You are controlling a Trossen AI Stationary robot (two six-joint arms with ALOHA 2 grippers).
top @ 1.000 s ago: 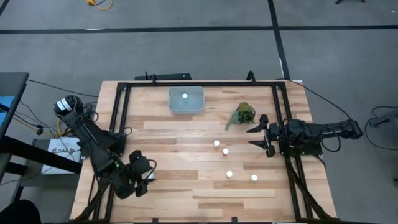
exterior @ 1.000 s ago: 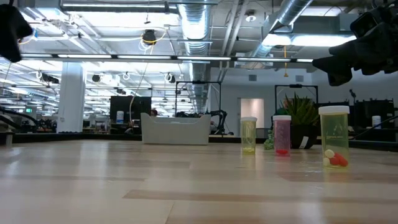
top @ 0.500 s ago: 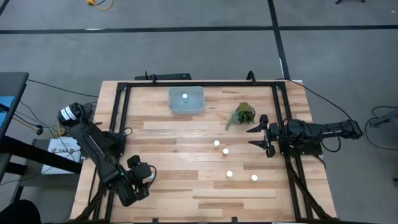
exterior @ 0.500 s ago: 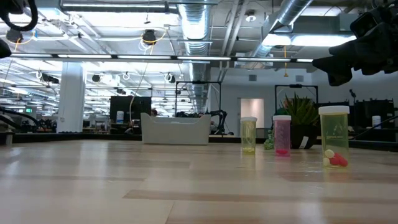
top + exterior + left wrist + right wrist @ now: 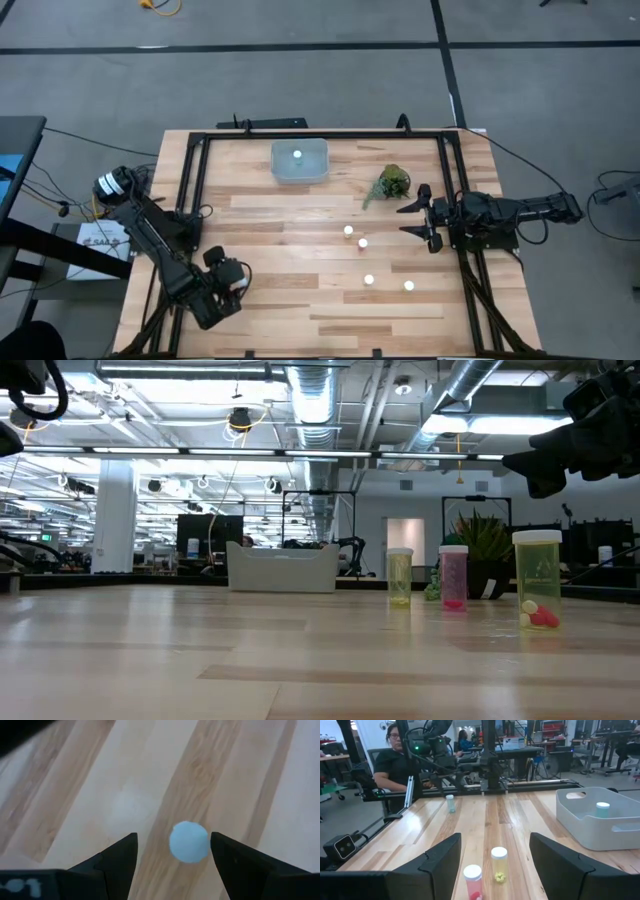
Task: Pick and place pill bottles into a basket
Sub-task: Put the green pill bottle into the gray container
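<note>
High view: the left gripper [image 5: 235, 288] is at the table's [image 5: 290, 330] near-left corner; four bottles [image 5: 369, 280] stand mid-right, one in the basket [image 5: 300, 162].

Left wrist view: its jaws gape wide around a white cap [image 5: 189, 841].

Right wrist view: the right gripper [image 5: 495, 852] gapes wide, empty, facing two bottles.

Both arms are dark, near-black, built from chunky jointed segments. The left arm [image 5: 150, 235] carries a round pale disc at its far joint around nine o'clock, with cables trailing off it, and small white patches show near the left gripper [image 5: 232, 290]. The right gripper [image 5: 418, 218] ends in two slim black fingers [image 5: 413, 207], and thin black cable trails from its arm [image 5: 520, 212] at three o'clock.
</note>
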